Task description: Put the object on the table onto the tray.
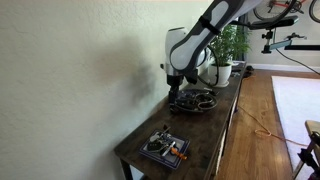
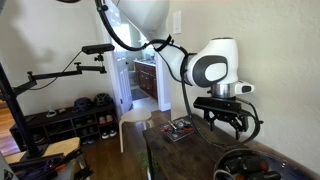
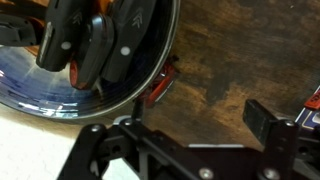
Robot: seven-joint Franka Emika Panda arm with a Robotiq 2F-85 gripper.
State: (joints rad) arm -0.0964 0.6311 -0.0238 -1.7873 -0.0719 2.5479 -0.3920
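Note:
The round dark tray (image 3: pixel 60 95) fills the upper left of the wrist view and holds black objects with orange parts (image 3: pixel 100 40). A small orange-red piece (image 3: pixel 160 85) lies at the tray's rim on the dark brown table (image 3: pixel 235 50). My gripper (image 3: pixel 200 112) is open and empty over bare wood just beside the tray. In both exterior views the gripper (image 1: pixel 178 88) (image 2: pixel 228 120) hangs low over the table close to the tray (image 1: pixel 208 104) (image 2: pixel 240 157).
A smaller square dark tray with orange items (image 1: pixel 165 147) (image 2: pixel 180 128) sits near one end of the table. A potted plant (image 1: pixel 222 70) stands at the other end. A wall runs along the table's long side. Shoe racks (image 2: pixel 70 120) stand on the floor.

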